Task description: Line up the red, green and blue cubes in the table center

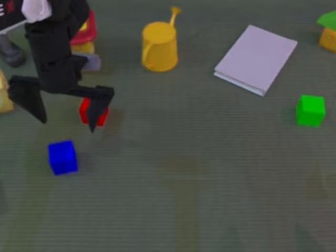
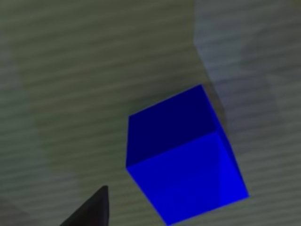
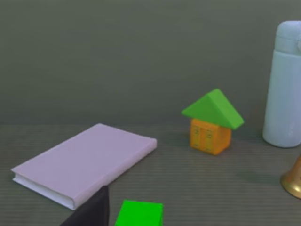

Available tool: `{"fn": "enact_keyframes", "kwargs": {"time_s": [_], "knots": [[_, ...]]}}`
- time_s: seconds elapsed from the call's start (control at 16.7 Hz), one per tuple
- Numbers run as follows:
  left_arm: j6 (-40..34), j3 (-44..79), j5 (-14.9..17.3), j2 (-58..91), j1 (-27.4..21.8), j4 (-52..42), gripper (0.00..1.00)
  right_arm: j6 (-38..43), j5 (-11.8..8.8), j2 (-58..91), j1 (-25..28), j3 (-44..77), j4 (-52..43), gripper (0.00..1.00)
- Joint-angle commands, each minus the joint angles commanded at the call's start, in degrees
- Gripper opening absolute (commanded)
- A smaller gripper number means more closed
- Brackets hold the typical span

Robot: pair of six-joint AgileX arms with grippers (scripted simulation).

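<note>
Top view: left gripper (image 1: 66, 116), jaws wide open and empty, beside red cube (image 1: 93, 112), above blue cube (image 1: 62, 156).

surface: olive-grey table (image 1: 199, 199), faint yellowish blotch near centre | left side: red cube (image 1: 85, 111), blue cube (image 1: 62, 156) nearer the front | back: yellow cup (image 1: 159, 46), lilac book (image 1: 256, 59) lying flat | right: green cube (image 1: 310, 109), orange block with green top (image 3: 211, 123), pale bottle (image 3: 283, 84) beside it
</note>
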Motion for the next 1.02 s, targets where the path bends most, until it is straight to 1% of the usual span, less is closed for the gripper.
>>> {"fn": "enact_keyframes", "kwargs": {"time_s": [0.24,0.42,0.84,1.02], "knots": [[-1.2,15.6,-0.6,10.3,0.1,-0.7,1.00,0.0,0.0,0.0,0.0,0.0,0.0,1.00],[-1.9,21.7,-0.8,13.6,0.4,0.1,1.00,0.0,0.0,0.0,0.0,0.0,0.0,1.00],[-2.0,22.3,-0.8,13.8,0.3,0.4,1.00,0.0,0.0,0.0,0.0,0.0,0.0,1.00],[-2.0,19.0,-0.8,14.7,0.4,4.4,1.00,0.0,0.0,0.0,0.0,0.0,0.0,1.00]]}}
